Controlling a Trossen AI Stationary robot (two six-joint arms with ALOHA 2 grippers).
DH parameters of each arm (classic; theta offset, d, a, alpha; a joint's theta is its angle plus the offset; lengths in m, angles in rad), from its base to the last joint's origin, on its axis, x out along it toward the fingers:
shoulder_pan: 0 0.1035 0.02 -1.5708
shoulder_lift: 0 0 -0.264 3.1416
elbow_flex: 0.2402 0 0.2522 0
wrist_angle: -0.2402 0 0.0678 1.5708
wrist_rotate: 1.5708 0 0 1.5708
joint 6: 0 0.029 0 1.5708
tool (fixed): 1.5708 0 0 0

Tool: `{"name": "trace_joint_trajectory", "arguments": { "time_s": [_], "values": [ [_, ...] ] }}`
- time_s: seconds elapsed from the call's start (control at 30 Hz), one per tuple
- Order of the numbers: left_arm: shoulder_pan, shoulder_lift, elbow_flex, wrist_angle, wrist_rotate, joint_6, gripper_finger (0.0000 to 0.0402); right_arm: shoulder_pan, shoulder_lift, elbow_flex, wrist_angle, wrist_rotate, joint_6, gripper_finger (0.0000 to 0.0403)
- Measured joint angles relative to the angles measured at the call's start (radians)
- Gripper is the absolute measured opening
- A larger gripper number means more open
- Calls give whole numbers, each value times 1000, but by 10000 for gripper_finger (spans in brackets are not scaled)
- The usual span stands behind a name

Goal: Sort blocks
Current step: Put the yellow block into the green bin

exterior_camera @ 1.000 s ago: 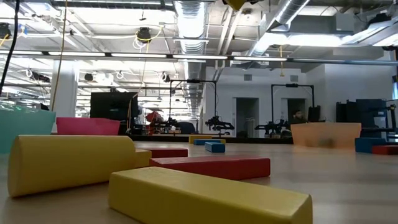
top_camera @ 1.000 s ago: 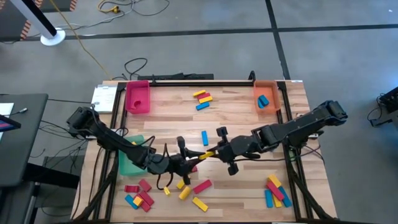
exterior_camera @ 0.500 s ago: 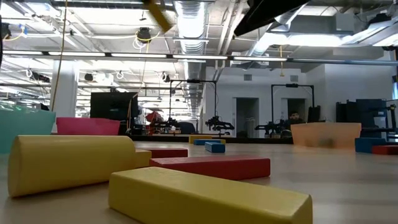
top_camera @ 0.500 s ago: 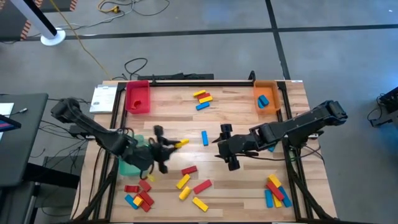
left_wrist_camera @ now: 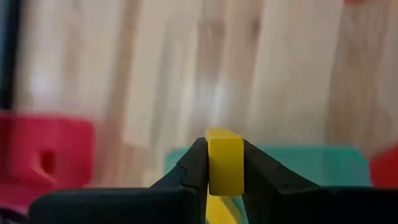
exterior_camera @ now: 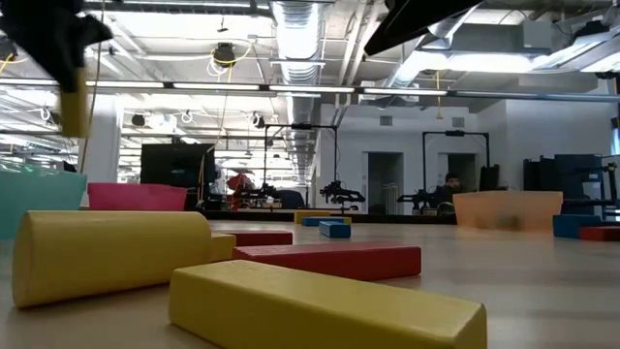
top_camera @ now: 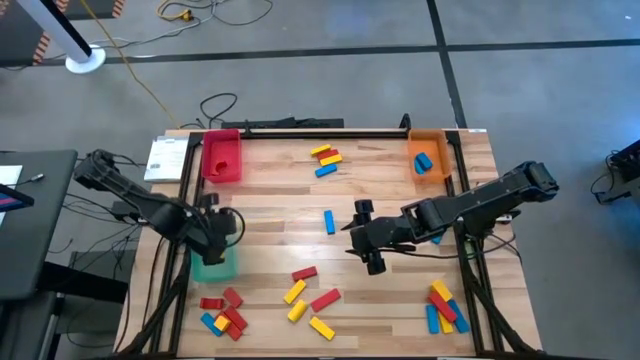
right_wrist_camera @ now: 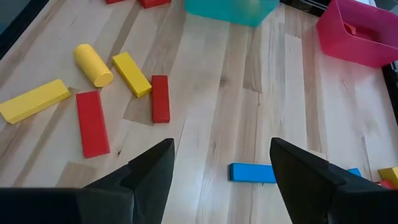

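left pincer (left_wrist_camera: pixel 225 167) clenched on yellow block (left_wrist_camera: pixel 224 160) above green tray (top_camera: pixel 212 264), right pincer (right_wrist_camera: pixel 217 168) released, empty, right of that tray, over bare desk (top_camera: pixel 400 190)

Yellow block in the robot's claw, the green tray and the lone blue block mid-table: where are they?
yellow block (left_wrist_camera: pixel 224 160): left wrist view, its front face, between the fingers.
green tray (top_camera: pixel 212 266): high view, its bare floor.
blue block (top_camera: pixel 329 222): high view, its middle.

A red tray (top_camera: pixel 221 157) and an orange tray (top_camera: pixel 428 155) sat at the worktop's (top_camera: pixel 380 175) far corners, well beyond the jaws; a green tray (top_camera: pixel 212 265) lay under the left ones.
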Motion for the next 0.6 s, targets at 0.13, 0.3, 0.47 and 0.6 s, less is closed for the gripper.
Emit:
{"name": "trace_joint_trajectory", "arguments": {
  "time_s": [0.13,0.3,0.47,0.6],
  "values": [
    [0,36,0,-61,113,-41,56,0,0,0,1,1,1,275],
    [0,98,-1,-147,196,-72,56,6,0,0,-1,2,15,275],
    [0,154,-1,-161,259,-76,62,27,0,0,0,3,17,275],
    [0,191,-1,-174,267,-76,65,41,0,0,0,3,24,275]
  ]
}}
